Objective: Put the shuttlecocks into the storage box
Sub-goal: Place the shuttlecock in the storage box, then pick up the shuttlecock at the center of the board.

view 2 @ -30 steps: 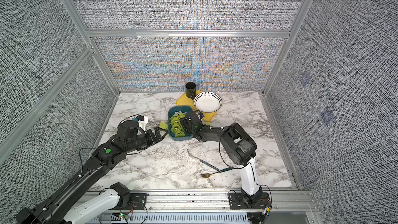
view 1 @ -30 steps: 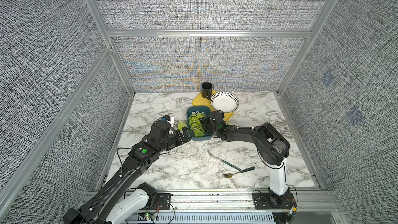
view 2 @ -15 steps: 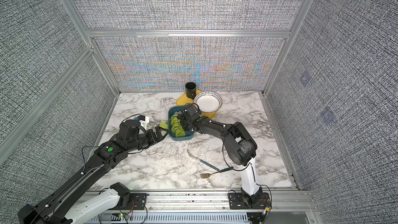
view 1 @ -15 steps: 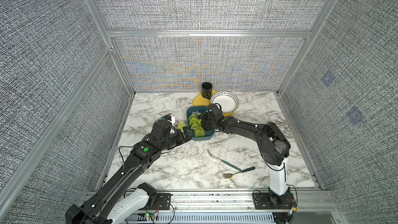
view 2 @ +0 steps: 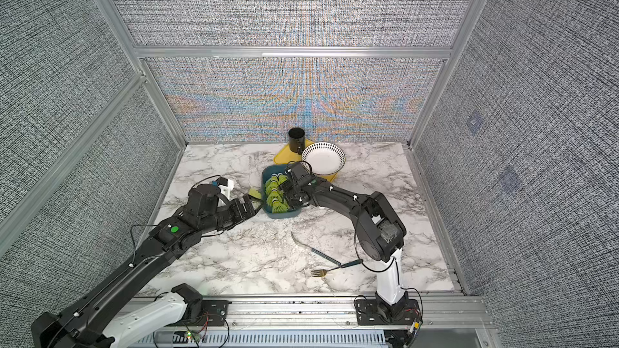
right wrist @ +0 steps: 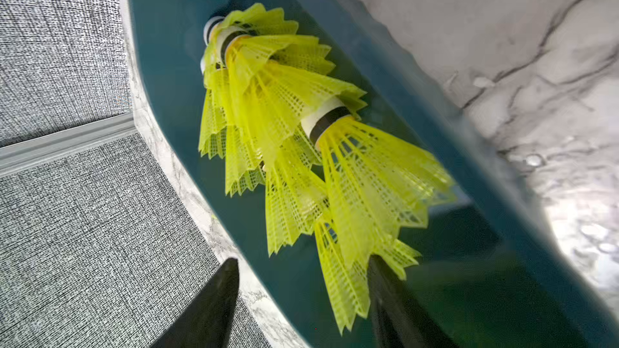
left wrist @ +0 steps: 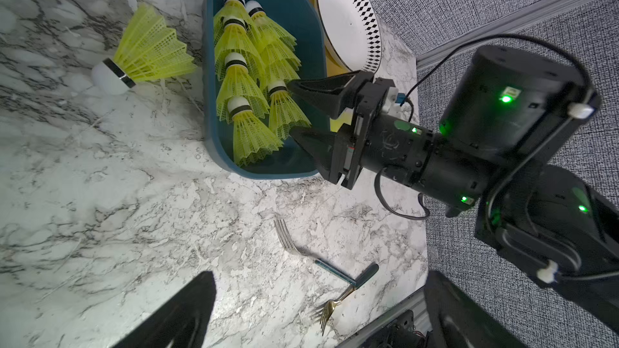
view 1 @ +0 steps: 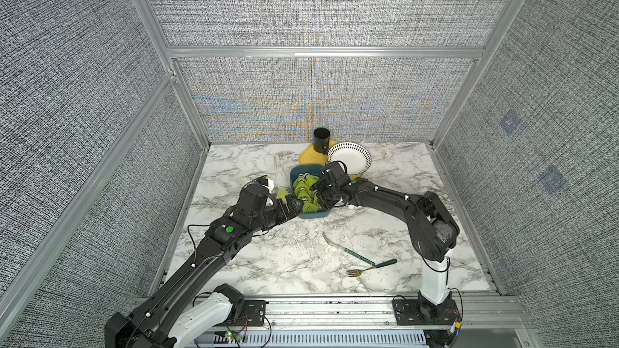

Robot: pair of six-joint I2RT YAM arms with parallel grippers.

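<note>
Shuttlecocks (left wrist: 244, 95) mostly in storage box (left wrist: 214, 148); we note two loose shuttlecocks (view 1: 282, 193) on bench (view 1: 268, 262), box's 9 and 3 o'clock. Left gripper (left wrist: 320, 274) wide open; right gripper (left wrist: 294, 110) parted, empty.

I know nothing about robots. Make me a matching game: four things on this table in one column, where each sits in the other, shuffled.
1. stray shuttlecocks
2. white bowl
3. gold fork
4. storage box

A. holding the other shuttlecocks
B. marble table, near the robot's bases
C. on the yellow tray
D. marble, just outside the storage box

Pairs: 1-D, 2-C, 3-B, 4-A
</note>
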